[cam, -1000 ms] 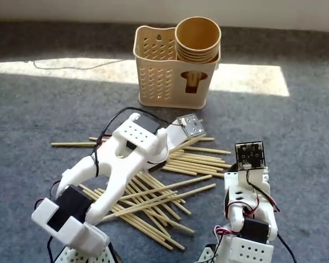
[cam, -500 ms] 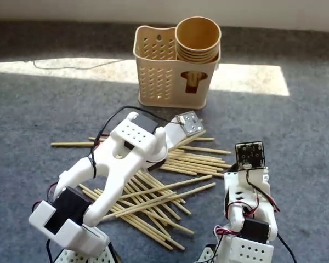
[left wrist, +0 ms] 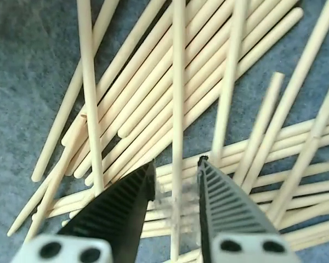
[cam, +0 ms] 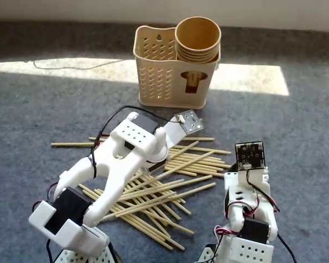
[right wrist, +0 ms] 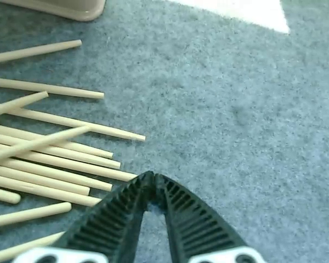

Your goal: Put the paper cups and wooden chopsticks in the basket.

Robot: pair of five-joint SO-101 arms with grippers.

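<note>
Several wooden chopsticks [cam: 153,193] lie in a loose pile on the grey carpet. My left gripper [left wrist: 175,170] is down on the pile, open, with one chopstick [left wrist: 179,82] running between its jaws and others [left wrist: 132,104] fanned out beneath. A stack of paper cups [cam: 198,36] stands in the right half of the beige basket [cam: 152,82] at the back. My right gripper [right wrist: 152,178] is shut on nothing, low over bare carpet beside the ends of the chopsticks [right wrist: 49,164]. The right arm [cam: 247,192] stands at the pile's right side.
Bare carpet lies to the right of the pile and between the pile and the basket. A sunlit strip [cam: 252,79] crosses the floor behind the basket. A thin cable [cam: 71,64] lies at the back left. A corner of the basket [right wrist: 71,7] shows in the right wrist view.
The left wrist has shifted slightly over the pile, and chopsticks under it have moved; one now slants up toward the back right. The right arm has not moved.
</note>
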